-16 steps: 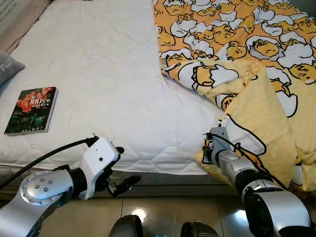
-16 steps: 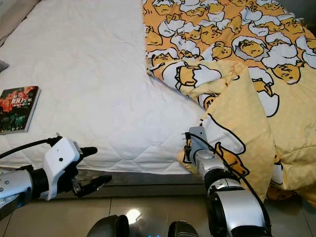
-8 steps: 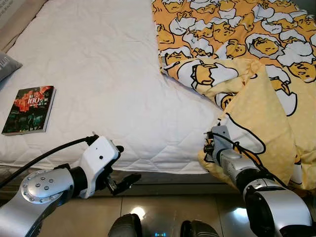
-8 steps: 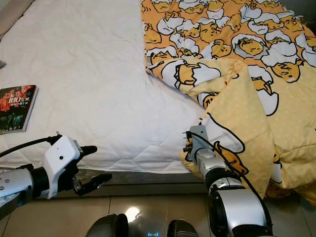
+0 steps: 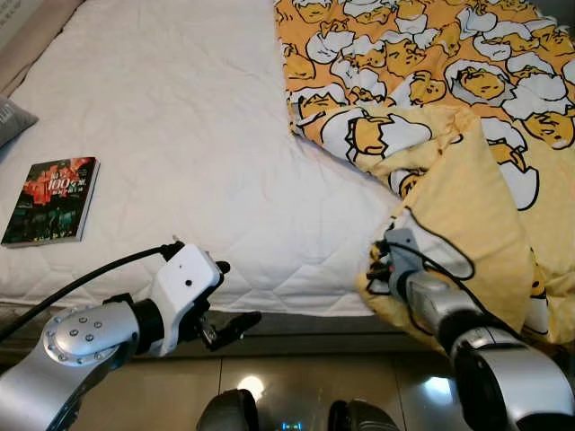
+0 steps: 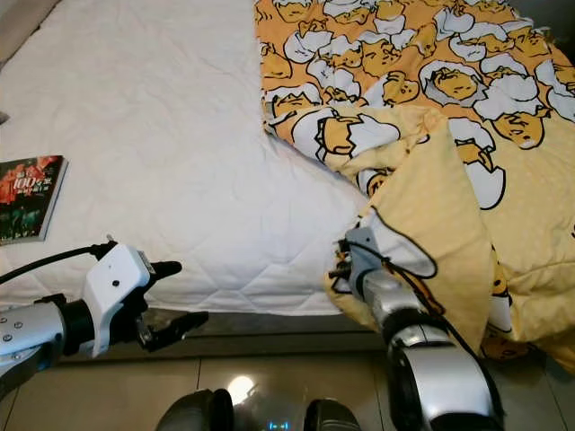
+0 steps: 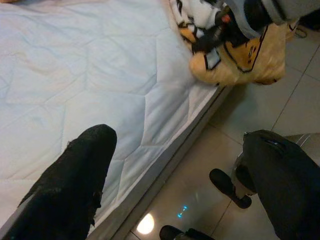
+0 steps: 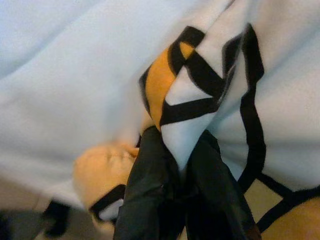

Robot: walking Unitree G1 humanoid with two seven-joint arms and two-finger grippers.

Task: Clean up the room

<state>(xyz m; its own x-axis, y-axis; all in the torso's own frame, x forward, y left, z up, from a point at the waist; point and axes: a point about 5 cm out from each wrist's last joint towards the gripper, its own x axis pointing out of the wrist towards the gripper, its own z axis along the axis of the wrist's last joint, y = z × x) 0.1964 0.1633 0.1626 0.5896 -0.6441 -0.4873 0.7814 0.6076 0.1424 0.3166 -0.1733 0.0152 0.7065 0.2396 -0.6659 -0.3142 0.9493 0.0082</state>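
Note:
A yellow blanket [image 5: 431, 72] printed with cartoon eggs covers the right half of the bed, its near corner folded back and hanging over the front edge. My right gripper [image 8: 181, 150] is shut on that corner [image 5: 382, 292] at the mattress edge, with the fabric pinched between both black fingers [image 8: 150, 200]. Low at the left, in front of the bed's edge, my left gripper [image 5: 235, 294] stands open and holds nothing. A book [image 5: 51, 200] with a dark red cover lies flat on the left side of the bed.
The white quilted mattress [image 5: 180, 108] lies bare between book and blanket. A grey pillow [image 5: 11, 117] pokes in at the far left. Shiny floor tiles [image 5: 296, 377] and my feet [image 5: 234, 415] lie below the bed frame.
The view has shifted slightly. My right gripper stays shut on the blanket corner, and the fold above it has shifted a little. The left gripper has hardly moved.

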